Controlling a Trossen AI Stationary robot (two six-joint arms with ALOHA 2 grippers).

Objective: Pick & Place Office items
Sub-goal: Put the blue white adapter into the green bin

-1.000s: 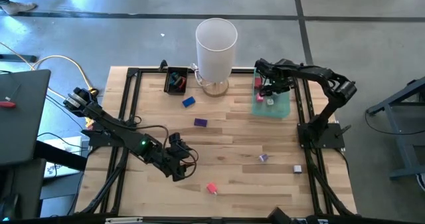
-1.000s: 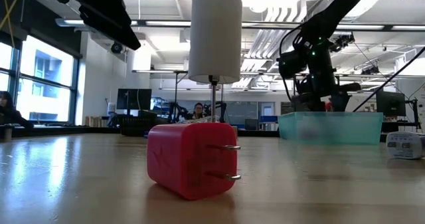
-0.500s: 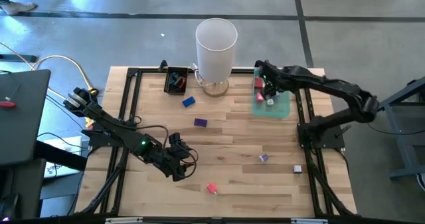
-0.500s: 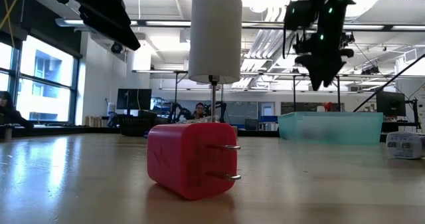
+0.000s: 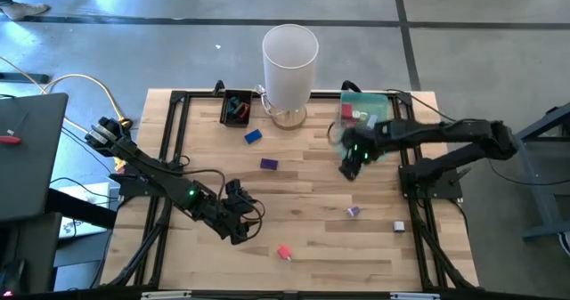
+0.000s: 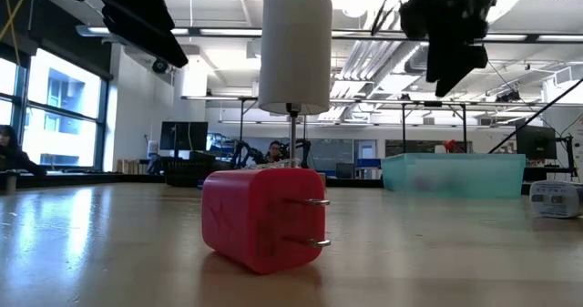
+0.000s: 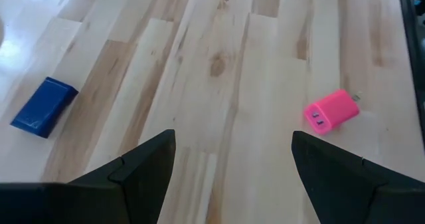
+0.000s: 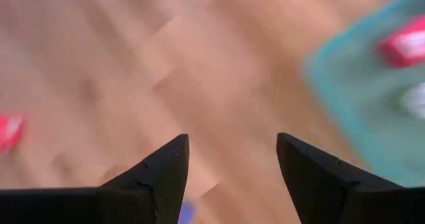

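Seen closest to the front edge of the table [image 5: 205, 264]: a pink-red plug block [image 5: 284, 252], lying on its side with its two prongs level, filling the low view [image 6: 260, 218]. Farther back and toward the right side, found a small grey piece [image 5: 398, 226] and, just beyond it, a small purple piece [image 5: 354, 212], both loose on the wood.

Left of those, noted the left gripper [image 5: 242, 213] raised well above the boards, fingers spread wide and empty [image 7: 232, 141], with the plug block in its own wrist view [image 7: 331, 111] well apart from it.

Farther in, near the middle, spotted a purple block [image 5: 269, 165]. To its right, the right gripper [image 5: 349, 165] raised above the table [image 6: 451, 34], released, with nothing between the fingers [image 8: 232, 144], just in front of the green tray [image 5: 374, 100].

Beyond that, a blue block [image 5: 253, 136] flat on the wood.

In the translucent green tray by the right rail, spotted a red piece, a pink piece and a few small pale ones.

At the far edge, a small black tray [image 5: 224, 109] with an orange-red piece [image 5: 236, 110] inside; the rest too small to tell. Next to it, a tall white cylinder [image 5: 290, 55], upright.
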